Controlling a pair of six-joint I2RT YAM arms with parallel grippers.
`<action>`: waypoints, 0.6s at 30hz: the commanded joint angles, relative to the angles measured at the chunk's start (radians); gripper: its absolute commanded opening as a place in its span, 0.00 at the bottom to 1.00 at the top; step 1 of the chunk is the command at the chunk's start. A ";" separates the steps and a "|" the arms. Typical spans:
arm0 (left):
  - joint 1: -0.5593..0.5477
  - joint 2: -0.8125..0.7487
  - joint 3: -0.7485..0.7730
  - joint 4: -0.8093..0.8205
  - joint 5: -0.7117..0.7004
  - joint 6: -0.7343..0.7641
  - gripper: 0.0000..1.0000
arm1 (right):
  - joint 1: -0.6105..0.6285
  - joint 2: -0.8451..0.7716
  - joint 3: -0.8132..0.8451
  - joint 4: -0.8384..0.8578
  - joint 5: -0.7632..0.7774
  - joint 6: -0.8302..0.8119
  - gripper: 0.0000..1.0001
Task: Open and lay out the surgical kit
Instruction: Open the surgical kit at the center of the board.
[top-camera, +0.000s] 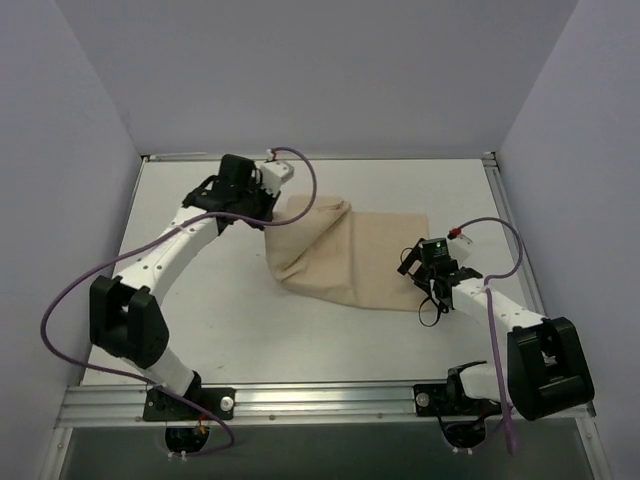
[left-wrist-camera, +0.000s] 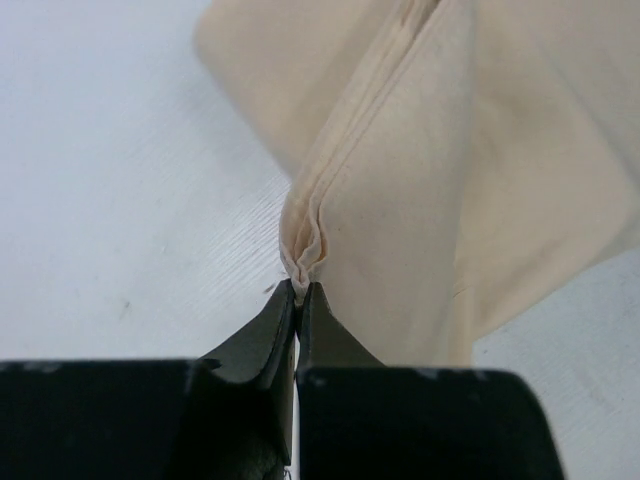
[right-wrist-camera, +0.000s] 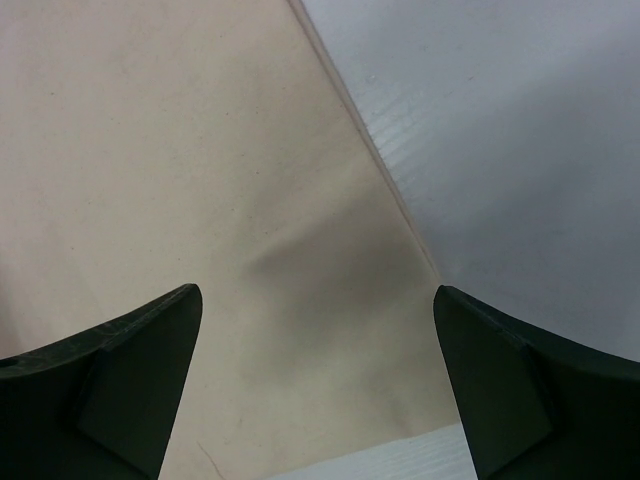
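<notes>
The surgical kit is a beige cloth wrap (top-camera: 345, 255) lying as a flat bundle in the middle of the white table. My left gripper (top-camera: 268, 218) is shut on a pinched fold of the cloth's far left corner (left-wrist-camera: 302, 262) and holds that flap lifted, so the cloth fans away from the jaws. My right gripper (top-camera: 425, 283) is open, hovering just above the wrap's near right corner (right-wrist-camera: 330, 300), with the cloth's edge running between its fingers (right-wrist-camera: 130, 370). The tray, clamps, tweezers and packets are hidden inside the wrap.
White table (top-camera: 250, 330) with a metal rail along the near edge (top-camera: 320, 400). Grey walls stand at the left, right and back. Purple cables loop from both arms (top-camera: 300, 165).
</notes>
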 joint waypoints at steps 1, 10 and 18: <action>0.126 -0.100 -0.097 0.049 0.192 -0.038 0.02 | 0.030 0.064 0.064 0.026 0.037 -0.036 0.96; 0.492 -0.214 -0.388 0.095 0.269 0.027 0.02 | 0.081 0.217 0.136 0.043 0.091 -0.052 0.96; 0.607 -0.148 -0.386 -0.079 0.189 0.083 0.09 | 0.082 0.230 0.152 0.042 0.115 -0.045 0.97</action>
